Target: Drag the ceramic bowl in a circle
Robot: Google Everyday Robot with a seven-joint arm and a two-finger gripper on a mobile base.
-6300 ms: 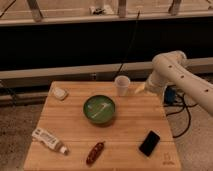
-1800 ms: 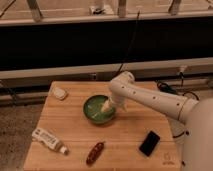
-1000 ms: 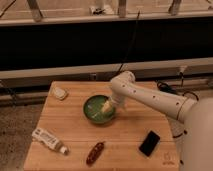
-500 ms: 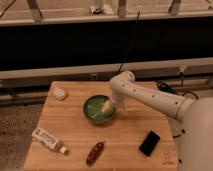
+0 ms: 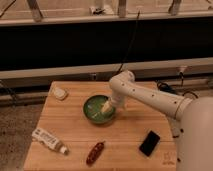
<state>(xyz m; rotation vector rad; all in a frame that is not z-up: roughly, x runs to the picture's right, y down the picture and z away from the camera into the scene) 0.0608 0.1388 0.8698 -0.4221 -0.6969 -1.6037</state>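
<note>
Camera view: the ceramic bowl [image 5: 94, 108], round, shallow and glossy green with pale streaks inside, is set near the middle of the wooden table [image 5: 75, 131]. The gripper [image 5: 107, 106] is seen astride the bowl's right rim. It is spread.

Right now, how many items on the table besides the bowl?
4: white lump back-left, tube front-left, reddish piece front-centre, black phone front-right. The gripper is down astride the ceramic bowl's right rim; the arm could hide more behind it.

Gripper [image 5: 106, 106] low at centre (arm [image 5: 150, 98] bent)
</note>
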